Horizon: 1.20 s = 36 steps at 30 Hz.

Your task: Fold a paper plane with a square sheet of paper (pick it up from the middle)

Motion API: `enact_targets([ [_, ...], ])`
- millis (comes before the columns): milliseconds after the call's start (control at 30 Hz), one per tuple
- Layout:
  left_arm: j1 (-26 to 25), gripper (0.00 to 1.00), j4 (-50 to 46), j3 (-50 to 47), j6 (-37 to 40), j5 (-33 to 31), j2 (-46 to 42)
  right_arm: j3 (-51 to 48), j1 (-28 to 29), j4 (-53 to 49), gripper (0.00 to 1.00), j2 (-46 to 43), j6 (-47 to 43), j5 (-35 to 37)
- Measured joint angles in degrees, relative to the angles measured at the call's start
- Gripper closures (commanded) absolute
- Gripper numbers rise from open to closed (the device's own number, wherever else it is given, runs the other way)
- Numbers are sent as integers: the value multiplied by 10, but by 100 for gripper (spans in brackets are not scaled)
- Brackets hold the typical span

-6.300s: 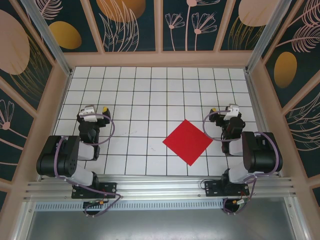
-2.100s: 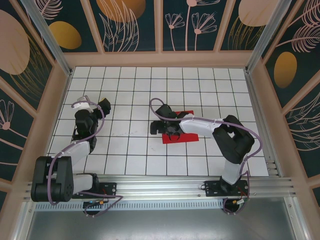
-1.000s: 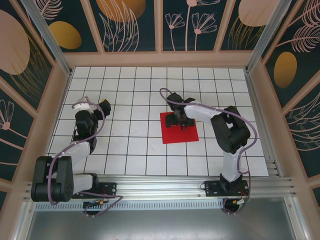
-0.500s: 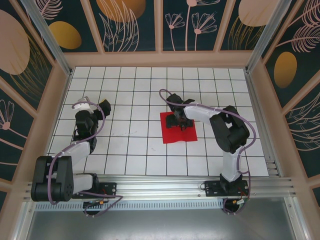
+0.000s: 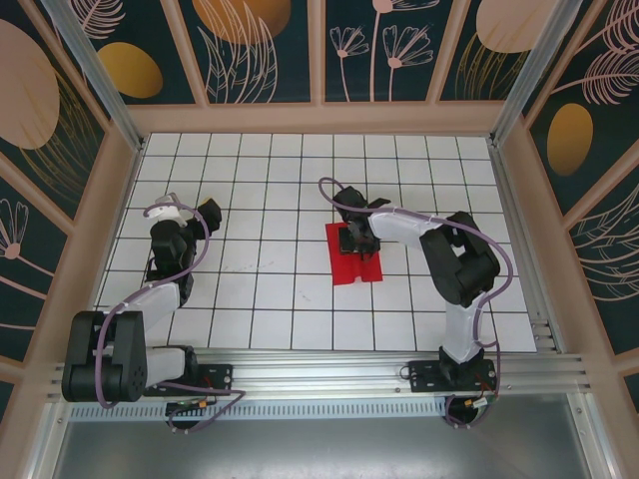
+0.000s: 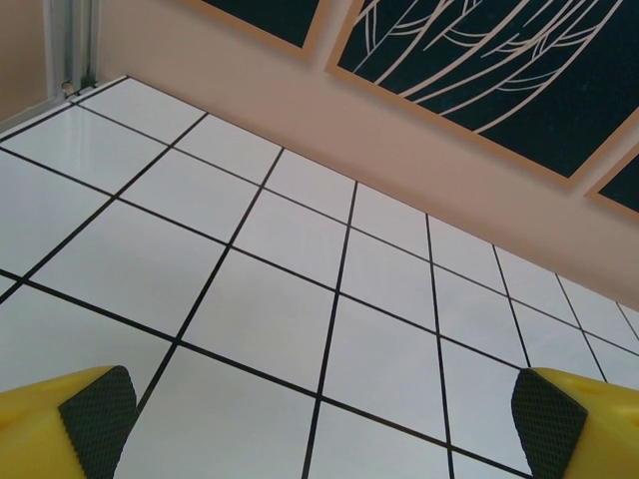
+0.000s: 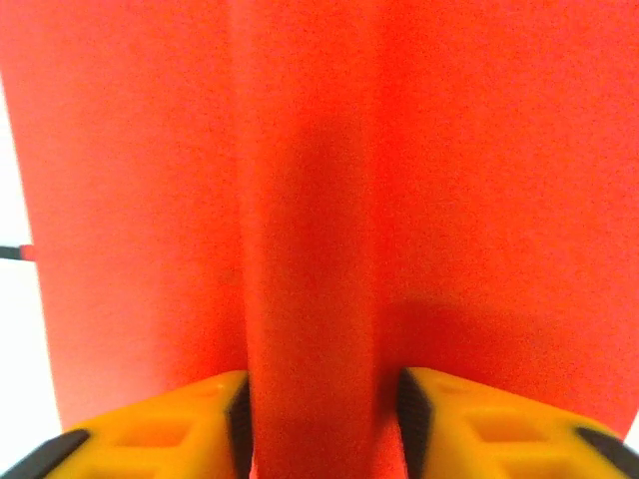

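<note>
Sheet of paper (image 5: 361, 269): red, lying right of centre, middle bunched into a ridge running near-to-far.
Right gripper (image 7: 321, 419): over its middle, fingers (image 7: 160, 427) pinching that ridge.
Left gripper (image 6: 324, 414): jaws wide, empty, well apart to the left.

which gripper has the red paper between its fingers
The right gripper: it squeezes a raised ridge in the middle of the red sheet. The left gripper stands open above bare white tiles.

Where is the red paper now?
In the top view the paper lies on the table, right of centre, under the right gripper, which pinches its middle ridge.
</note>
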Motion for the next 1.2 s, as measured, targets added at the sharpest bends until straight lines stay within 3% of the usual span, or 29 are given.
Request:
enact_targets([
  [233,0,1,-12,17,-43,48,14,-15,26,99,76,-21,23,-142],
  [500,0,10,-18,61,-129,194,65,-35,35,240,76,-60,60,-274],
  [733,-34,19,-50,86,-164,254,91,-68,20,270,76,-60,66,-310],
  [1200,-143,62,-52,92,-216,300,181,-101,-17,269,76,-24,64,-320],
])
